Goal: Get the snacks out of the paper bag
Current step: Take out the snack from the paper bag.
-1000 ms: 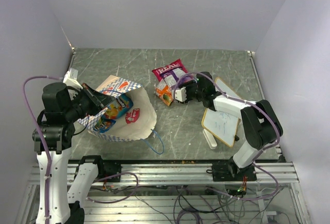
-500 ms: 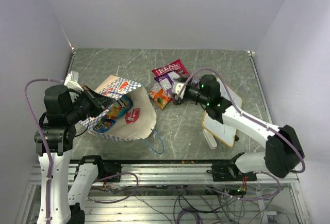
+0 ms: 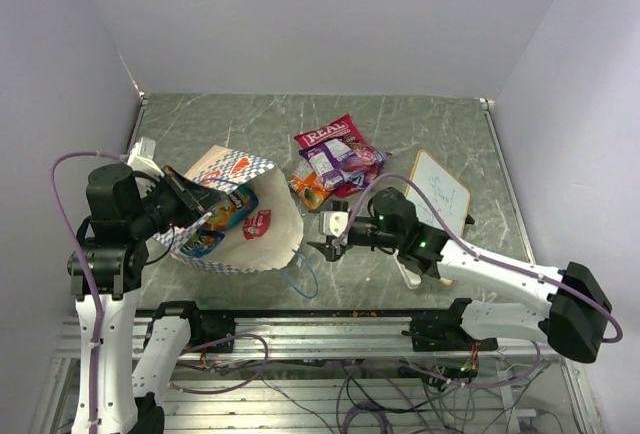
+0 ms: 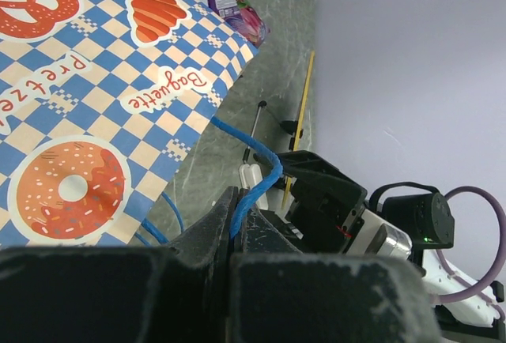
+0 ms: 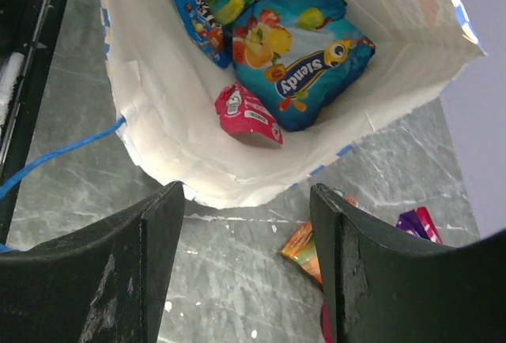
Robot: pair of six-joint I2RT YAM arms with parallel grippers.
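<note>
Top view: paper bag point(image 3: 235, 219) on its side, mouth turned toward right gripper point(image 3: 320, 237); fingers spread, near the rim, the nearer arm.
Left wrist: left gripper point(image 4: 236, 205) clamped on blue handle point(image 4: 274, 166).
Right wrist: small red packet point(image 5: 248, 114) straight ahead inside bag, long axis slanting; blue-green packet point(image 5: 304, 62) deeper.

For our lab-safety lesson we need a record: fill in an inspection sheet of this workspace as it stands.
Surface: grey-green marbled table.
Job's things: paper bag lying open; blue-green packet and small red packet inside; red bag, purple packet, orange packet outside.
Clutter: whiteboard by the right arm.
Pincers: left pincer shut on blue string handle; right pincer open, empty, facing the bag's mouth.
Cables: purple cables on both arms; loose wires below the table's front.
Surroundings: pale walls.
</note>
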